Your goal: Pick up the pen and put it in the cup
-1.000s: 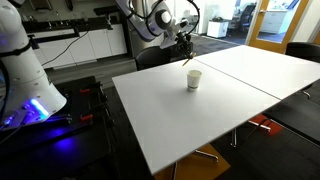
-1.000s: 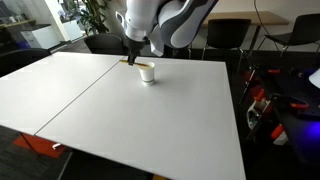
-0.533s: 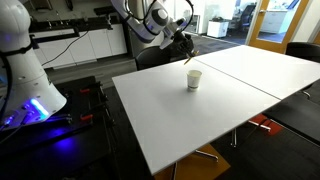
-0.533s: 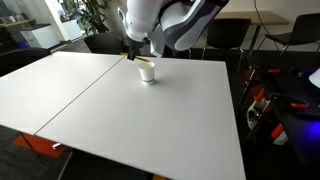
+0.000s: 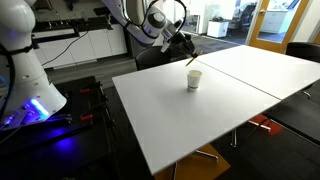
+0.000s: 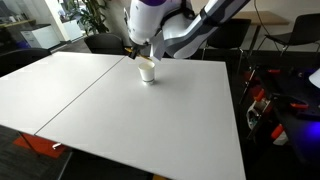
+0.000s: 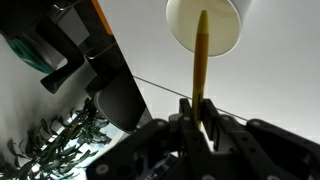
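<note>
My gripper (image 7: pixel 198 108) is shut on the thin yellowish pen (image 7: pixel 199 55), which points away from the wrist camera toward the cup's open mouth. The small white cup (image 7: pixel 205 25) stands upright on the white table; in the wrist view the pen's far tip lies over its opening. In an exterior view the gripper (image 5: pixel 186 47) holds the pen (image 5: pixel 190 60) slanted just above the cup (image 5: pixel 194 79). In an exterior view the gripper (image 6: pixel 135 52) hovers right over the cup (image 6: pixel 147 70), and the pen is barely visible there.
The white table (image 5: pixel 190 120) is made of two tops with a seam (image 6: pixel 90 85) running past the cup. Dark chairs (image 6: pixel 225 35) stand behind the table. My white robot base (image 5: pixel 25 70) with blue light stands off the table's side. A plant (image 7: pixel 60 140) shows in the wrist view.
The arm has shifted slightly above the cup, with the pen still gripped; the pen's lower end stays over the cup's mouth. The cup has not moved.
</note>
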Controlling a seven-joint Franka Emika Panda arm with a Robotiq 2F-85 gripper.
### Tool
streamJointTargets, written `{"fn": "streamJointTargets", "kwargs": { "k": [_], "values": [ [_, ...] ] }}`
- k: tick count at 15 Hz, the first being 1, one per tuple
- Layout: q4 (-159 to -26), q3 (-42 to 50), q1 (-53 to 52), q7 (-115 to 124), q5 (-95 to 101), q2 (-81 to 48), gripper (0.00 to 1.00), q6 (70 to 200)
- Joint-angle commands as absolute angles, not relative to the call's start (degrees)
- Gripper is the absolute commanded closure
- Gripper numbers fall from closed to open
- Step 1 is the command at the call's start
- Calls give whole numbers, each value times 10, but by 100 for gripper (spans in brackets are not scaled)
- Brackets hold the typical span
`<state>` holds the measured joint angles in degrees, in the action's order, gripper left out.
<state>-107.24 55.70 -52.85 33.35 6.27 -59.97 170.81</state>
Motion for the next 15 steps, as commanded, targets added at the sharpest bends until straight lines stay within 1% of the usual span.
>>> {"fn": "streamJointTargets", "kwargs": {
  "k": [1,4,15],
  "values": [
    [-1087,597,-559,367,9,-640,96,1722],
    [-1080,603,-553,374,-31,-662,96,1729],
    [-1061,606,-540,364,-153,-741,96,1828]
  ]
}}
